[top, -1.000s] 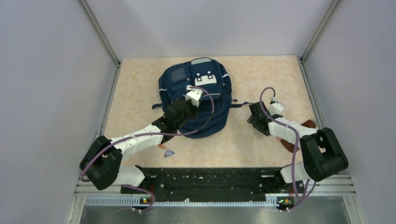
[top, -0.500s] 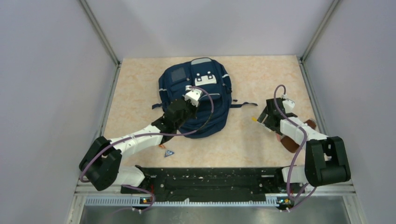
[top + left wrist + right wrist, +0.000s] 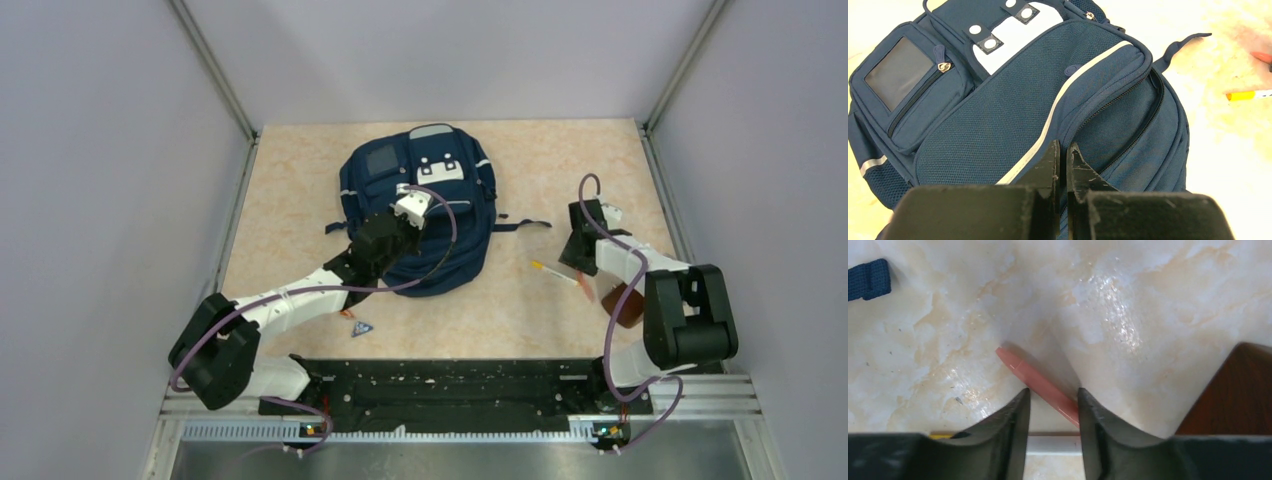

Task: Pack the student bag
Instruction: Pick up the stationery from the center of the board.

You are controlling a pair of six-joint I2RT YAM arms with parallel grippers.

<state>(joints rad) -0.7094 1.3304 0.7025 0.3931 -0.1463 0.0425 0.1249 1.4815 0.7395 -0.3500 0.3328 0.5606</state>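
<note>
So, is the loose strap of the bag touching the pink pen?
Apart. In the right wrist view the strap end lies at the top left, the pink pen near the middle, and bare table shows plainly between them.

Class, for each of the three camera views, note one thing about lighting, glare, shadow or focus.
Top external view: even, soft light, only faint shadows on the table, student bag sharp. Left wrist view: the table is washed out almost white, yet the bag's weave is crisp. Right wrist view: speckled glare on the table, a soft shadow beside the pink pen.
</note>
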